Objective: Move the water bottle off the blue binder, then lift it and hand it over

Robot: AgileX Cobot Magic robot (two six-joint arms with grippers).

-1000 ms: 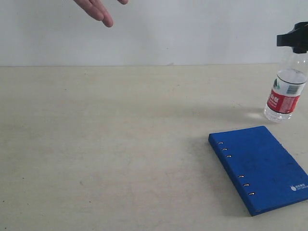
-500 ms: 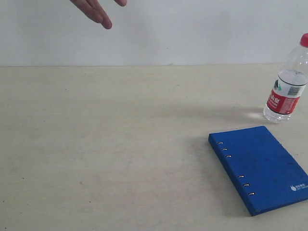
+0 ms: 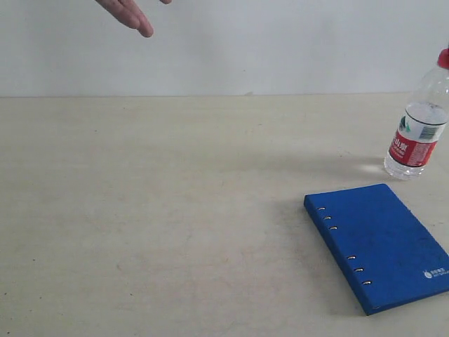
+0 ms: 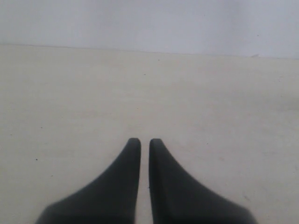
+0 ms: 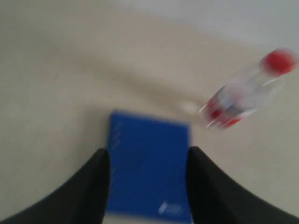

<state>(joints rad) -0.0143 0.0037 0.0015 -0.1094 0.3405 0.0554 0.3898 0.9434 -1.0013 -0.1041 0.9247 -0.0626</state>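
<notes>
Exterior view: the small clear plastic water bottle [image 3: 418,126], with a red screw cap and a red-and-white label band, stands upright on the pale bench [image 3: 175,210] at the right edge, near the flat deep-blue ring binder [image 3: 379,246] but apart from it. A second ago black fingers sat at its cap; now none show, and the bare hand [image 3: 130,14] at top left has drifted a little to the left.

Left wrist view: the left fingers [image 4: 124,182] are almost together, with only a slit between them, and hold nothing.

Right wrist view: the right fingers [image 5: 91,186] are spread wide and empty above the ring binder, with the blurred water bottle beyond it.
</notes>
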